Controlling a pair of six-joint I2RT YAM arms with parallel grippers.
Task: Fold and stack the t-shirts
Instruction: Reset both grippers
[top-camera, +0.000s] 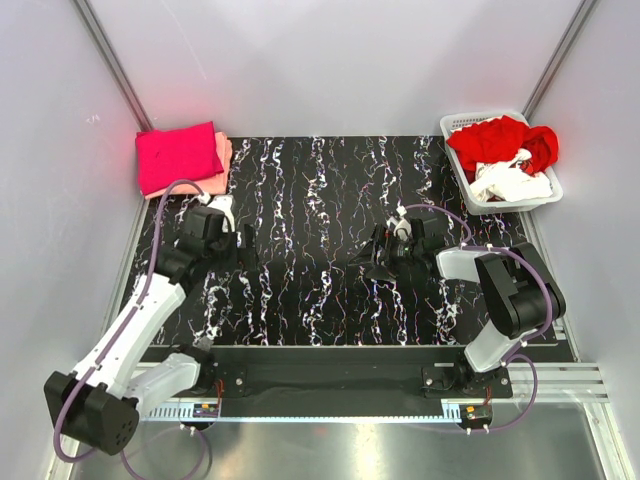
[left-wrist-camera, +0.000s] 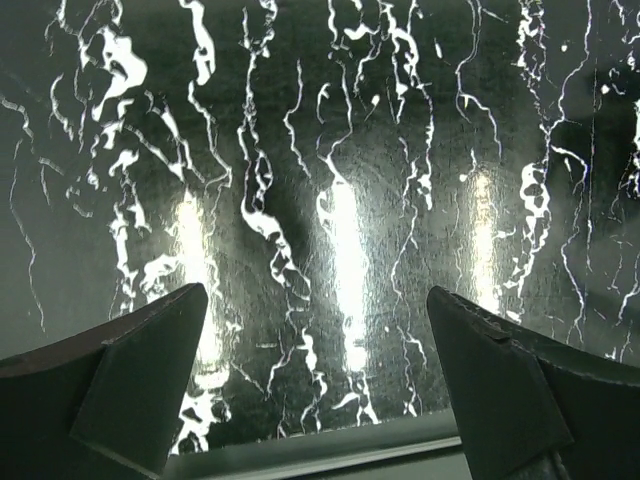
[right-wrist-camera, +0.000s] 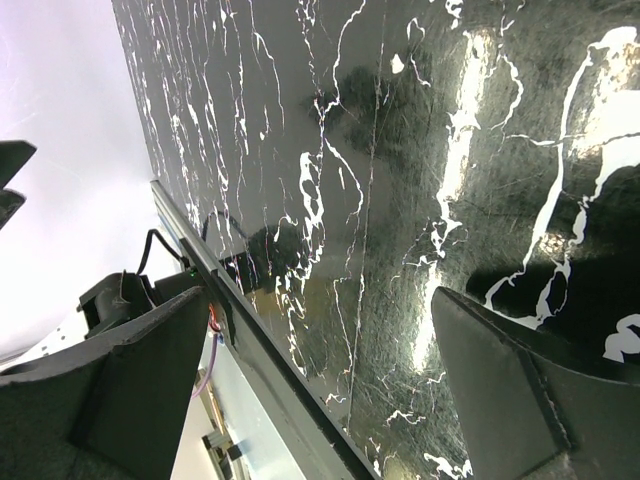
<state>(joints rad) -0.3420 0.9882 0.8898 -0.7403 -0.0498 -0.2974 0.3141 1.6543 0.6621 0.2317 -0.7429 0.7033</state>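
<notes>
Two folded t-shirts lie stacked at the table's back left corner, a magenta t-shirt on top of a salmon t-shirt. A crumpled red t-shirt and a white t-shirt fill the basket at the back right. My left gripper hovers over the mat just in front of the folded pile, open and empty. My right gripper sits low near the mat's middle, pointing left, also open with nothing between its fingers. Neither wrist view shows any cloth.
The white slatted basket stands at the back right, partly off the black marble-patterned mat. Pale walls close in the left, back and right sides. The mat's near edge and the arm bases' rail show in the right wrist view.
</notes>
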